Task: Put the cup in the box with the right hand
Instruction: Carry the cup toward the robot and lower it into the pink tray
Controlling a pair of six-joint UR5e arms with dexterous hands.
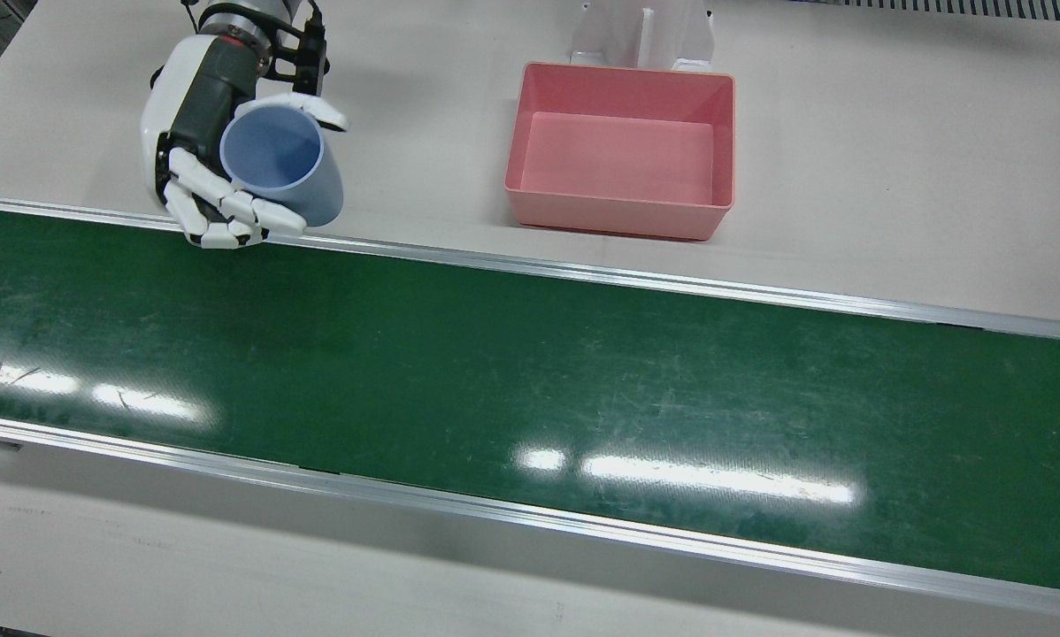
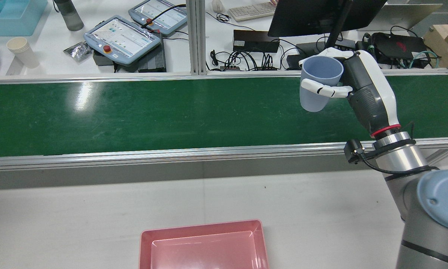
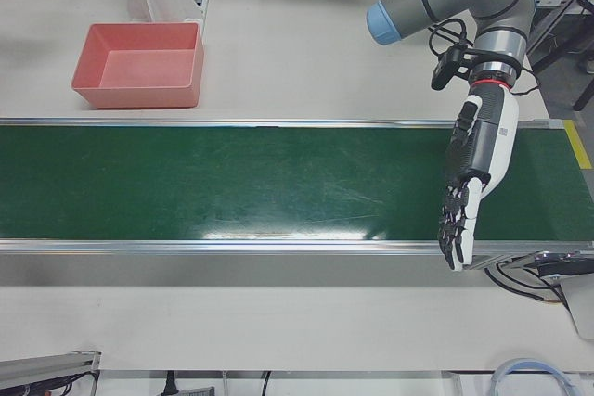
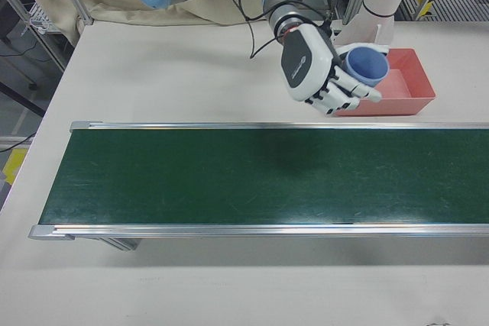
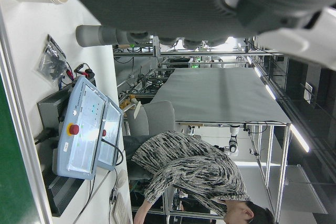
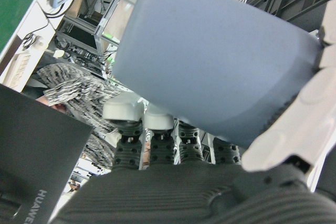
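A light blue cup (image 1: 282,164) is held upright in the air by my right hand (image 1: 198,150), whose fingers (image 1: 229,208) wrap its side. It hangs over the beige table by the belt's rail, left of the empty pink box (image 1: 618,217) in the front view. The rear view shows the cup (image 2: 318,86) and right hand (image 2: 370,93) well right of the box (image 2: 201,226). The cup (image 6: 210,61) fills the right hand view. My left hand (image 3: 471,178) hangs open with straight fingers above the far end of the belt.
A green conveyor belt (image 1: 530,372) with metal rails crosses the table. Beyond it in the rear view are teach pendants (image 2: 121,37), cables and a monitor (image 2: 321,15). A person in a patterned shirt (image 5: 194,171) is at the operators' desk.
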